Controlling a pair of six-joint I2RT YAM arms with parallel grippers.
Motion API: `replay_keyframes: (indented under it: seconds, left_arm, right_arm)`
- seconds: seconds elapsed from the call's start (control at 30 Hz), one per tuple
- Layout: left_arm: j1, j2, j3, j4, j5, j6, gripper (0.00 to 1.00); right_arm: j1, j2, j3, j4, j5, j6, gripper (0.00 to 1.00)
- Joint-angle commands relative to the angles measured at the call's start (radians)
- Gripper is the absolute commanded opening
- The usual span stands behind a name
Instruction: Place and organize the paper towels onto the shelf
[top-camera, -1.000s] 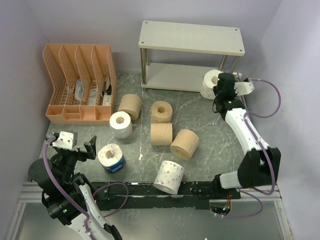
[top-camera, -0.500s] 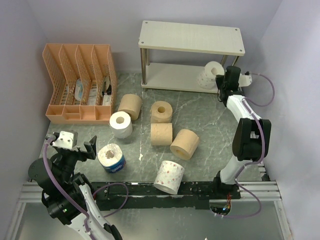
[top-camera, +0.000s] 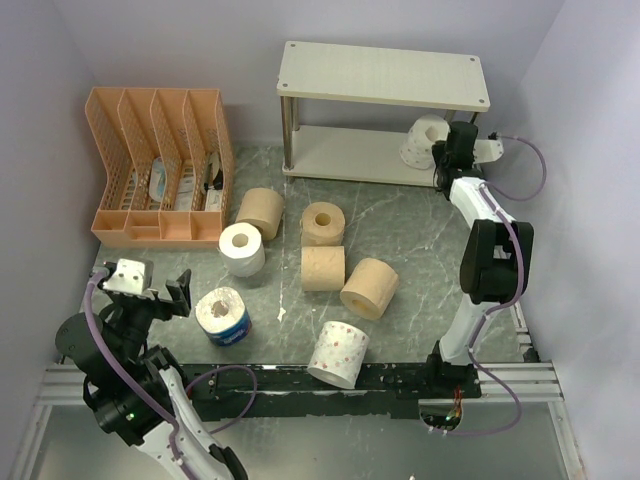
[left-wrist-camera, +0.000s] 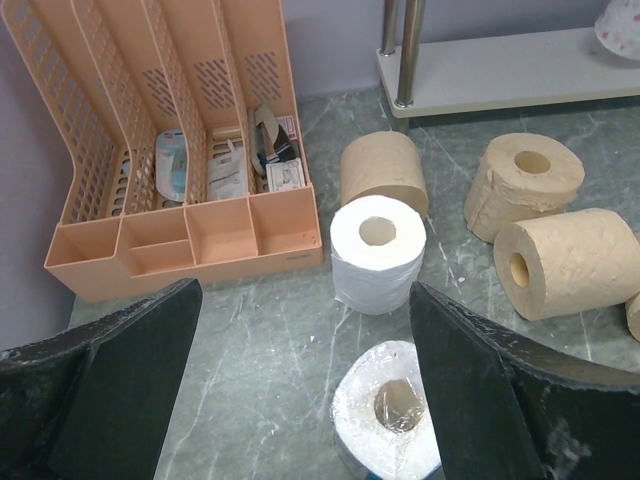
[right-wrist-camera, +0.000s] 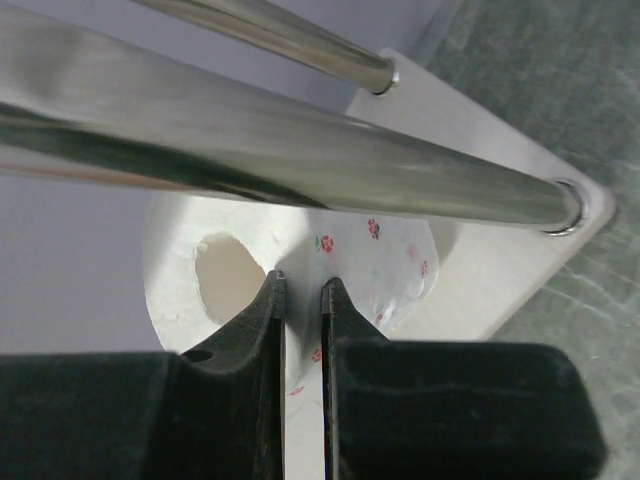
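- While the right fingers (right-wrist-camera: 272, 305) are closed to a thin slit, they pinch the wall of a white flower-speckled roll (right-wrist-camera: 385, 262) just beside its core hole.
- That roll sits at the right end of the lower board (top-camera: 340, 152) of the shelf (top-camera: 380, 75), in the upper right of the top view. I judge it placed but not released.
- My left fingers (left-wrist-camera: 470, 380) are spread wide and hold nothing, hovering over the lower left of the desk (top-camera: 410, 230).
- Progress, as I read it, is one roll of eight at the shelf. The top board carries nothing, and the rest of the lower board looks bare.
- Seven rolls are left on the desk:
  - four tan rolls (top-camera: 322, 268) clustered mid-frame
  - a plain white roll (left-wrist-camera: 377, 250)
  - a blue-wrapped roll (left-wrist-camera: 392, 420) nearest my left fingers
  - a second speckled roll (top-camera: 337, 353) at the bottom centre
- Edges: a silver post (right-wrist-camera: 300, 165) crosses just above the right fingers, and the board corner is close beside the roll, so I would back out low and straight.
- The side wall is near the right arm, leaving little room to swing that way.
- The orange file organizer (top-camera: 150, 170) fills the upper left, with open desk between it and the shelf.
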Motion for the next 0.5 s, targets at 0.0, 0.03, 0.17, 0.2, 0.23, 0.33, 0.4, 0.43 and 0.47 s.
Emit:
replay_keyframes:
  seconds: [0.0,0.03,0.17,0.2,0.23,0.33,0.4,0.43,0.47]
  left_arm:
    - [0.026,0.001,-0.008,0.001,0.022,0.006,0.96]
    - [0.029,-0.001,-0.008,0.002,0.023,0.006,0.96]
    - [0.047,-0.009,-0.01,0.003,0.028,0.006,0.95]
    - [0.052,-0.01,-0.01,0.003,0.03,0.006,0.95]
    - [0.053,-0.01,-0.01,0.004,0.03,0.006,0.95]
    - [0.058,-0.011,-0.01,0.005,0.027,0.005,0.95]
    - [0.065,-0.017,-0.01,0.005,0.025,0.004,0.94]
    - [0.067,-0.017,-0.01,0.005,0.027,0.005,0.94]
    - [0.07,-0.018,-0.01,0.004,0.029,0.006,0.94]
  right_arm:
    - [-0.002,-0.006,-0.005,0.035,0.104,-0.017,0.0]
    - [-0.002,-0.013,-0.023,0.056,0.116,-0.024,0.0]
    - [-0.001,0.001,-0.025,0.087,0.12,-0.071,0.0]
    - [-0.001,0.006,-0.019,0.093,0.118,-0.082,0.0]
    - [-0.003,0.011,-0.016,0.102,0.115,-0.093,0.0]
    - [-0.003,0.016,-0.012,0.141,0.091,-0.133,0.08]
    - [-0.004,-0.004,-0.04,0.179,0.07,-0.151,0.26]
    - [-0.003,-0.02,-0.055,0.192,0.062,-0.155,0.38]
    - [-0.003,-0.042,-0.075,0.202,0.06,-0.161,0.5]
